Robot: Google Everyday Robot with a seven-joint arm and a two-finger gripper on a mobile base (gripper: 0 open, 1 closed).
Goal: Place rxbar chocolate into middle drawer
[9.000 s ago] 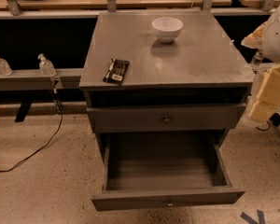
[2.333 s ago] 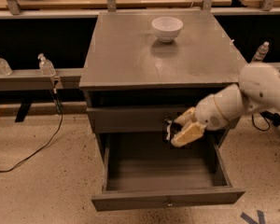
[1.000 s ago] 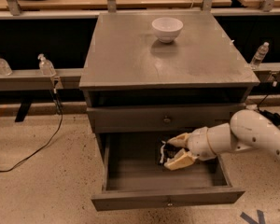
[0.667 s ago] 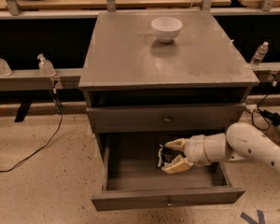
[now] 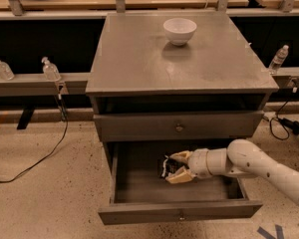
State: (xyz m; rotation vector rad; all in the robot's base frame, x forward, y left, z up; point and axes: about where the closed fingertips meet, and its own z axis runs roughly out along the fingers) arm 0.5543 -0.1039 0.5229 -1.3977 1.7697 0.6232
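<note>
One rxbar chocolate (image 5: 166,167) pinched between jaws | jaws inside open middle drawer (image 5: 139,213)

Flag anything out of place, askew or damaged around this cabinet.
Nothing stands out. The gripper is inside the open middle drawer, jaws closed on the rxbar chocolate. The white bowl stands upright on the cabinet top, and the upper drawer front is shut and level.
</note>
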